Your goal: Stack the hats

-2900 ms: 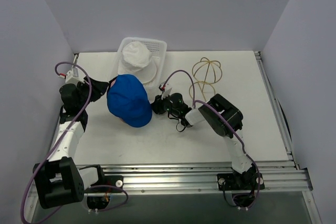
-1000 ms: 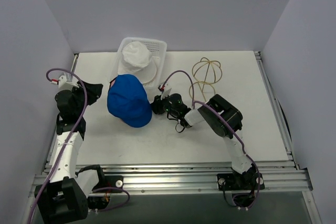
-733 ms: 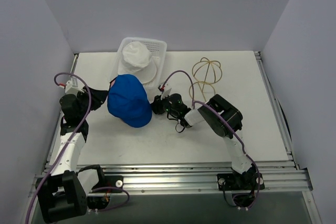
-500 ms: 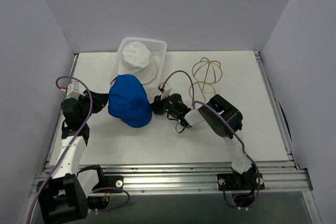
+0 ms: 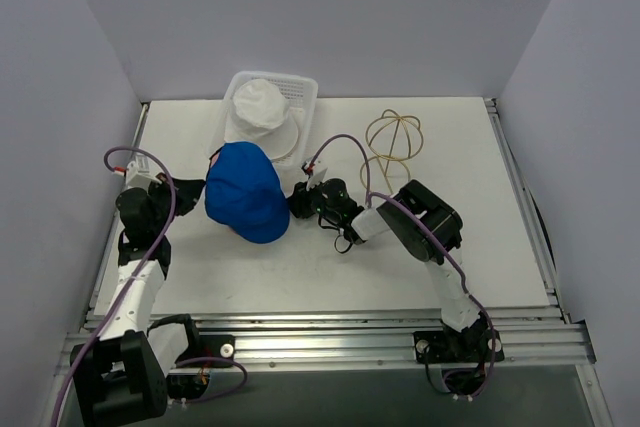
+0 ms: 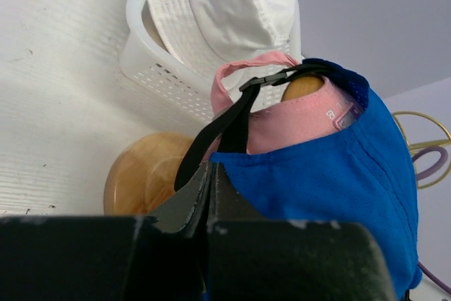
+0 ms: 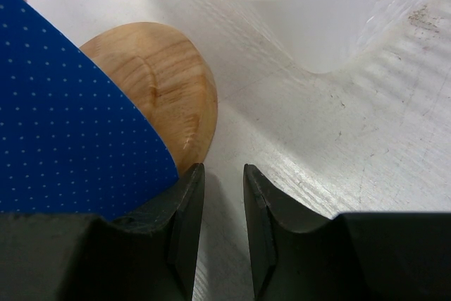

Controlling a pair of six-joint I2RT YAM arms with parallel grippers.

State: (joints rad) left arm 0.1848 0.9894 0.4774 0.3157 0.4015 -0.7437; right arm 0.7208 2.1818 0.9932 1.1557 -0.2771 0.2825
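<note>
The royal blue cap (image 5: 247, 202) sits over the pink cap (image 6: 296, 114) on a round wooden stand (image 6: 141, 181) left of the table's middle. My left gripper (image 5: 192, 193) is at the cap's left side, its jaws shut on the blue cap's lower rim (image 6: 232, 163) beside the black strap (image 6: 225, 125). At the cap's right side my right gripper (image 5: 297, 202) hangs low and slightly open, with bare table between its fingers (image 7: 224, 167); its left finger rests against the wooden stand (image 7: 169, 82). The off-white floppy hat (image 5: 258, 107) lies in the basket behind.
The white mesh basket (image 5: 300, 82) stands at the back, just behind the stand. A gold wire dome frame (image 5: 393, 134) lies at the back right. A purple cable (image 5: 340, 142) loops over the right arm. Side walls close in the table.
My left arm moved slightly at the blue cap's left edge and its jaws closed there. The cap barely shifted. The right arm stayed still.
</note>
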